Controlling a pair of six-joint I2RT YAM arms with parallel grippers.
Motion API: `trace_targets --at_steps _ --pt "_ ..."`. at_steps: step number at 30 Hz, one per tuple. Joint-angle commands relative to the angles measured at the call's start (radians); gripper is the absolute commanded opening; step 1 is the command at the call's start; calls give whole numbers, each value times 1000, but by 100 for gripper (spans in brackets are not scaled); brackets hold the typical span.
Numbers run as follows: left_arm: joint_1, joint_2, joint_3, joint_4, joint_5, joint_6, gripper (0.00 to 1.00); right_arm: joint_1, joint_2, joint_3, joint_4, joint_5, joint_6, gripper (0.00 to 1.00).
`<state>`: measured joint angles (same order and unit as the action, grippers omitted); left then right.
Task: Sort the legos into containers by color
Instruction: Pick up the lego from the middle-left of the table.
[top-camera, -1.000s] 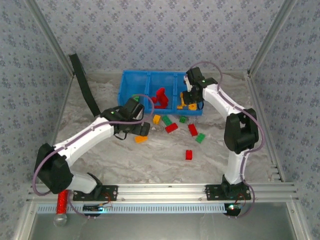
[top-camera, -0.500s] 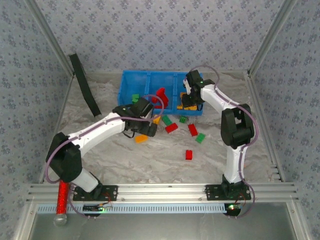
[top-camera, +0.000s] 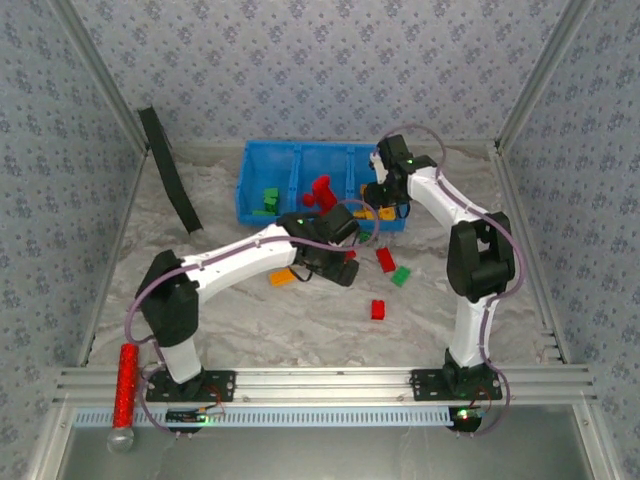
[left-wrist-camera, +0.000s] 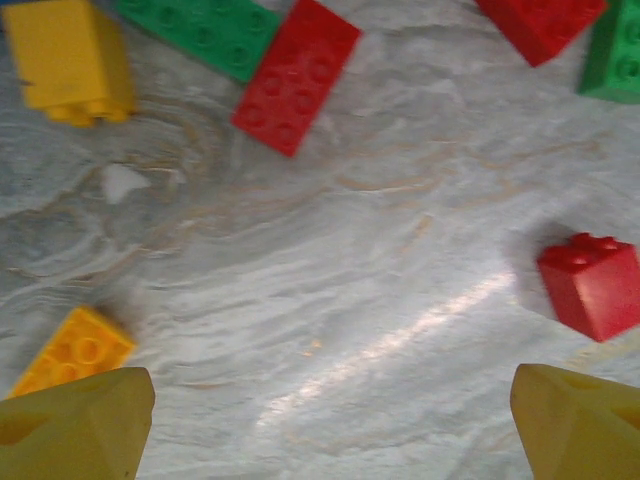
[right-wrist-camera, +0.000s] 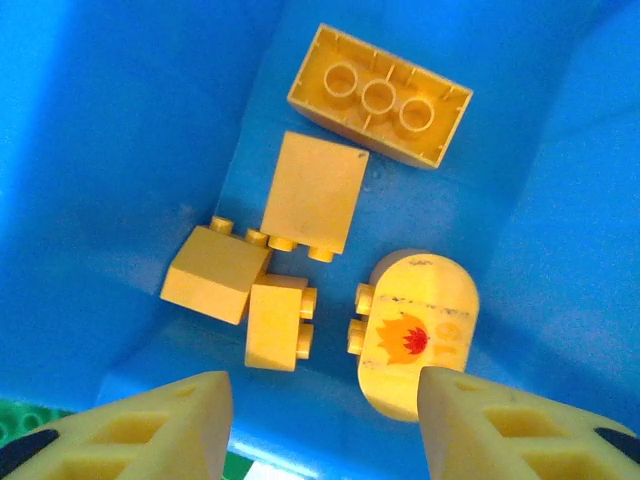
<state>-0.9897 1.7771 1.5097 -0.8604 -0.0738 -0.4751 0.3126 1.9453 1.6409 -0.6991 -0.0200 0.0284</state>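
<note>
The blue tray stands at the back of the table. Its left compartment holds green legos, the middle one red legos. My right gripper hovers open over the right compartment, above several yellow legos, one of them a rounded piece with a flame print; its jaws hold nothing. My left gripper hangs open over bare table in front of the tray. Around it lie a red lego, an orange lego, another red lego and a green lego.
More loose legos lie right of the left gripper: red, green, red. An orange lego sits under the left forearm. A black strap leans at the back left. A red glittery cylinder lies by the front rail.
My left arm swung right, from beside the orange lego to the loose legos in front of the tray. The right gripper's jaws opened over the right compartment.
</note>
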Motion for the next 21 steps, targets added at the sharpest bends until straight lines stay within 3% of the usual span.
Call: trace_targets --at_steps 1,7,21 --pt "-29 46 80 -52 57 -89 90 -12 -78 -8 -13 -19 1 54" --pt "-100 109 124 -22 130 -160 89 -32 -147 -63 -3 -25 7 57" --pt "-202 291 212 2 106 -239 87 -124 -388 -315 64 -103 50 61"
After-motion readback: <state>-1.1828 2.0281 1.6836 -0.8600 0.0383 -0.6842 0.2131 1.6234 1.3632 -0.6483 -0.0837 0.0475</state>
